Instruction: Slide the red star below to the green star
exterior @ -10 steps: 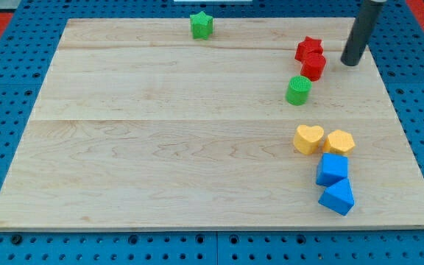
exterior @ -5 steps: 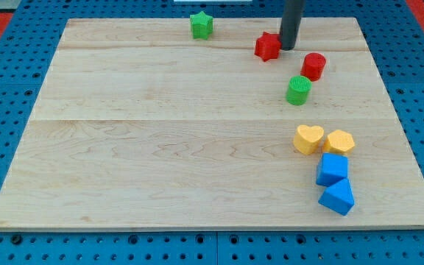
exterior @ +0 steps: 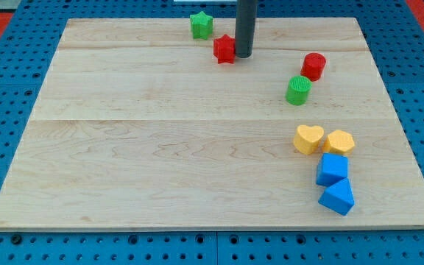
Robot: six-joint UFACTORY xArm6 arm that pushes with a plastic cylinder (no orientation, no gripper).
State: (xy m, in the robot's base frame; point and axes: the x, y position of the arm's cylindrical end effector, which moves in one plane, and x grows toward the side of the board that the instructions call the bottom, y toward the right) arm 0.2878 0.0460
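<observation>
Nearest, by wooden board's bottom-right corner: two blue blocks, then yellow heart & yellow hexagon; further up the right edge, green cylinder & red cylinder. Near top edge: red star block with my tip touching its right side, no jaws on rod; green star block just up-left, apart.

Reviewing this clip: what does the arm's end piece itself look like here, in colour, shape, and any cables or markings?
Only the rod shows: a straight, round, dark grey to black bar, plain and smooth, entering from the view's top. No cables, labels or markings are visible on it. My tip is a blunt, flat end of the same width, just to the view's right of the red star. The rest of the arm is out of frame.
</observation>
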